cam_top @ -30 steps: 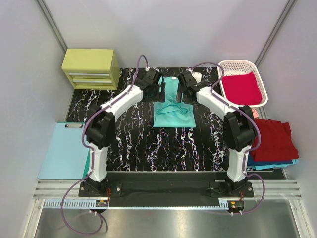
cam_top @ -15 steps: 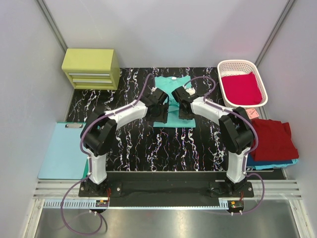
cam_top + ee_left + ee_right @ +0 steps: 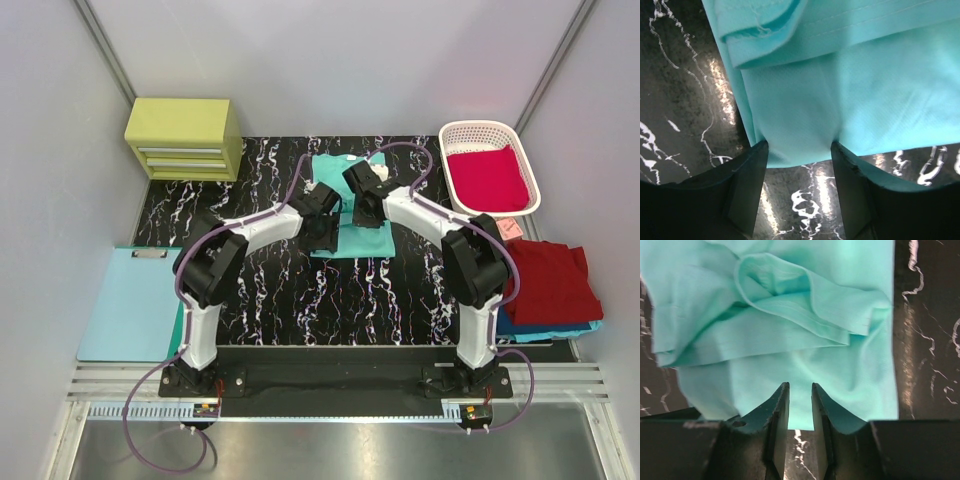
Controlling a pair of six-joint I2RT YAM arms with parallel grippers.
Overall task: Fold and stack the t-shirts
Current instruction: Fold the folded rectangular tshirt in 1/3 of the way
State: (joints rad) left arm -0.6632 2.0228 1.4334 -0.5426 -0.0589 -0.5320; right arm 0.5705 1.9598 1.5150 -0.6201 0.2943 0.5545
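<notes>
The mint-teal t-shirt (image 3: 352, 232) lies rumpled on the black marbled table (image 3: 280, 290) at the middle back. My left gripper (image 3: 324, 218) is at the shirt's left edge. In the left wrist view the left gripper (image 3: 800, 147) stands open, its fingers either side of the shirt's (image 3: 850, 90) edge. My right gripper (image 3: 366, 208) is over the shirt's right part. Seen from the right wrist, the right gripper (image 3: 800, 386) has its jaws drawn close together above the shirt (image 3: 790, 305). A crimson t-shirt (image 3: 488, 178) fills the basket. A dark red t-shirt (image 3: 552, 280) tops a blue one (image 3: 548, 330) at the right.
A white lattice basket (image 3: 488, 127) stands at the back right. A yellow-green drawer cabinet (image 3: 183, 138) is at the back left. A pale blue clipboard (image 3: 128, 305) lies off the table's left side. Grey walls close in on both sides.
Both grippers came from the far end of the table toward me onto the shirt. The right jaws narrowed above the cloth, the left jaws narrowed somewhat. The shirt's far part now lies flatter.
</notes>
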